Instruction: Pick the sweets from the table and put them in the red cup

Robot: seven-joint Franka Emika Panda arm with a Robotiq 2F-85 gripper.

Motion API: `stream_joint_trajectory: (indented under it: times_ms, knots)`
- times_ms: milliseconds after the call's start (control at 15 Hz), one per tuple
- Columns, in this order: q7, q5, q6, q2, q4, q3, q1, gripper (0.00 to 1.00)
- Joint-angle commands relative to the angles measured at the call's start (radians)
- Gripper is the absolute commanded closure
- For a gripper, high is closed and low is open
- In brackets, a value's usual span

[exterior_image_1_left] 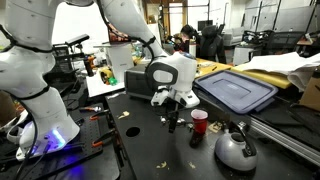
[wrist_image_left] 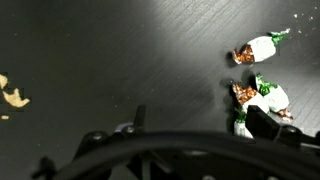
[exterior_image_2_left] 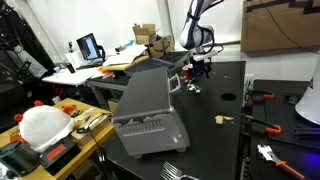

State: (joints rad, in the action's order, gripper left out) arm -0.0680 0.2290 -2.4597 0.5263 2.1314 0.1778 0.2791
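Note:
In the wrist view four sweets in white, green and brown wrappers lie on the black table [wrist_image_left: 120, 50]: one [wrist_image_left: 262, 48] further off, two [wrist_image_left: 268, 95] below it, and one [wrist_image_left: 243, 127] right by my right finger. My gripper [wrist_image_left: 200, 122] is open and empty, low over the table, with the sweets at its right finger. In both exterior views the gripper [exterior_image_1_left: 172, 122] [exterior_image_2_left: 197, 72] points down close to the table. The red cup [exterior_image_1_left: 200, 122] stands upright just beside it and also shows in an exterior view [exterior_image_2_left: 174, 83].
A grey-silver kettle [exterior_image_1_left: 235, 150] stands near the cup. A dark tray [exterior_image_1_left: 235, 92] lies behind it. Yellowish scraps lie on the table [exterior_image_1_left: 131, 130] [exterior_image_2_left: 222, 119] [wrist_image_left: 12, 95]. A grey machine [exterior_image_2_left: 145, 115] stands at the table's edge, and tools with red handles [exterior_image_2_left: 262, 125] lie nearby.

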Motion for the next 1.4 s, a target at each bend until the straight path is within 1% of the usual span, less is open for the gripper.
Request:
stream_joint_trajectory:
  times_ms: [0, 267, 600, 1000, 1333]
  knots:
    - [0.073, -0.042, 0.011, 0.005, -0.001, -0.021, -0.003, 0.0]
    - [0.151, -0.067, 0.01, 0.002, 0.003, -0.048, -0.001, 0.0]
    - [0.218, -0.113, -0.004, 0.017, -0.002, -0.065, -0.004, 0.0]
    - [0.249, -0.15, -0.032, 0.012, 0.03, -0.078, -0.024, 0.0]
    - [0.239, -0.159, -0.048, -0.001, 0.054, -0.092, -0.051, 0.0]
